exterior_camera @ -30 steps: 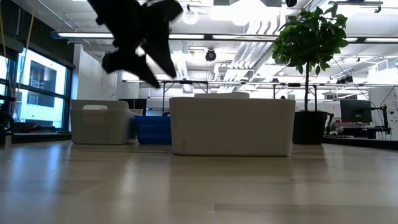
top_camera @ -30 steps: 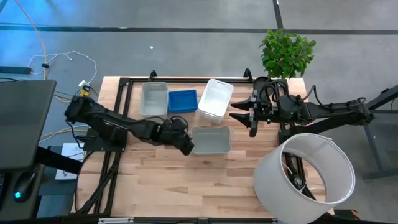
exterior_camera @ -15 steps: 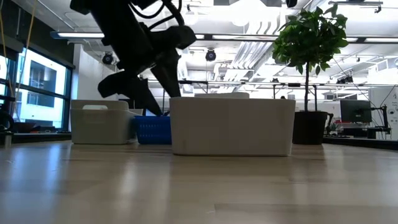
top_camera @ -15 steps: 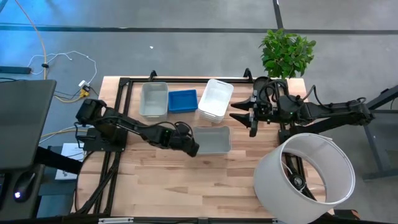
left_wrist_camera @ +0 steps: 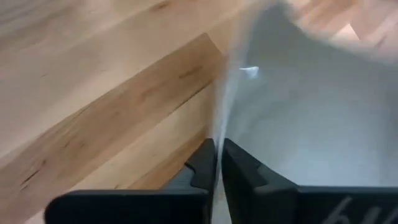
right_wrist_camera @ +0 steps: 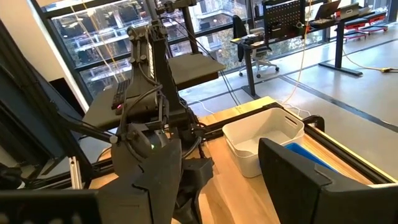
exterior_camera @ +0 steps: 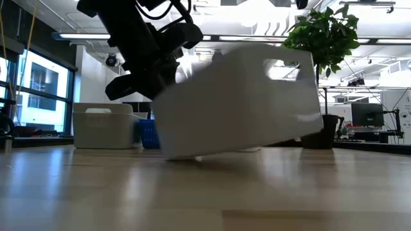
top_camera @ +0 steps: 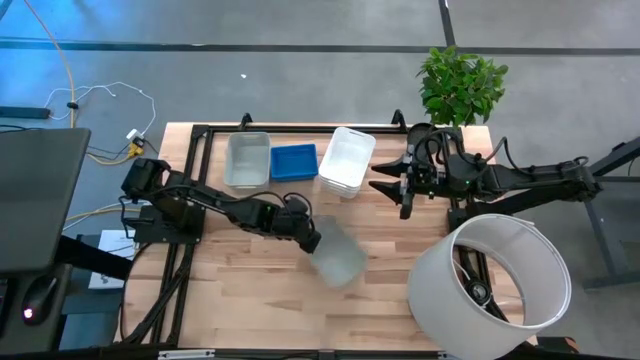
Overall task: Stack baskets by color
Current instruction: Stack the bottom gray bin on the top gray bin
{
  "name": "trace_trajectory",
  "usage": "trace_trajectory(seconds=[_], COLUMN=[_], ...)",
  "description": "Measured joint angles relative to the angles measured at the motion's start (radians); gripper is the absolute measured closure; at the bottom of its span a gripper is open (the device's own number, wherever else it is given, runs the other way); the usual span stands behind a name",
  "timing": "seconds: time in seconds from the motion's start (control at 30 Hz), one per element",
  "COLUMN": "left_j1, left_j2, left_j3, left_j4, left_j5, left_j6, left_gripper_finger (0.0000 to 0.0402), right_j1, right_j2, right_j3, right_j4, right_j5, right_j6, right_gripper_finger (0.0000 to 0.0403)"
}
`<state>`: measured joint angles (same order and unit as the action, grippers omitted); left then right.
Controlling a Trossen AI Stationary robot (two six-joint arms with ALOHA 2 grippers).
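Observation:
A translucent grey basket (top_camera: pixel 340 252) sits askew at mid-table and shows tilted in the low view (exterior_camera: pixel 237 102). My left gripper (top_camera: pixel 312 240) is shut on its left-hand wall. At the far side stand another grey basket (top_camera: pixel 248 160), a blue basket (top_camera: pixel 293 162) and a stack of white baskets (top_camera: pixel 346 160), each on its base. My right gripper (top_camera: pixel 385 190) hovers open to the right of the white stack, holding nothing. My left gripper pinches the grey basket's thin side wall at its rim (left_wrist_camera: pixel 225 118), one finger (left_wrist_camera: pixel 202 163) outside and one finger (left_wrist_camera: pixel 244 167) inside. The fingers slant down from the table's left. The basket is tipped, its end away from the gripper raised, its low corner (exterior_camera: pixel 192 156) near the table.
A large white cylinder (top_camera: pixel 490 285) lies at the near right corner. A potted plant (top_camera: pixel 460 85) stands at the far right. Bare wood lies along the near edge in front of the held basket.
My left gripper has come down to the grey basket's left wall and shut on it. The basket, which stood level, has swung about, tipped with its end away from the gripper up, and shifted toward the table's near edge.

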<state>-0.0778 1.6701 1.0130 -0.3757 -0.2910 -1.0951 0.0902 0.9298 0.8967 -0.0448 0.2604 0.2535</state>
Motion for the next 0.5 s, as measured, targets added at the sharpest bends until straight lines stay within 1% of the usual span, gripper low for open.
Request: trace_trajectory(seconds=[0.1,0.2,0.33,0.4,0.5], left_j1=[-0.001,-0.001,0.001,0.004,0.020], left_j2=[-0.001,-0.001,-0.006,-0.035,-0.099], left_j3=[0.000,0.000,-0.001,-0.002,-0.002], left_j4=[-0.001,0.003,0.004,-0.009,-0.038], left_j5=[0.008,0.008,0.042,0.063,0.054], left_j6=[0.003,0.021,0.034,0.063,0.120], left_gripper_finger=[0.0387,0.0398,0.0399,0.0400,0.0401], right_j1=[0.000,0.000,0.000,0.000,0.000], right_j2=[0.000,0.000,0.000,0.000,0.000], right_j3=[0.000,0.000,0.000,0.000,0.000], right_j4=[0.000,-0.003,-0.003,-0.003,-0.004], right_j5=[0.000,0.000,0.000,0.000,0.000], right_j6=[0.000,0.000,0.000,0.000,0.000], right_gripper_finger=[0.0201,0.0201,0.0201,0.0201,0.0201])
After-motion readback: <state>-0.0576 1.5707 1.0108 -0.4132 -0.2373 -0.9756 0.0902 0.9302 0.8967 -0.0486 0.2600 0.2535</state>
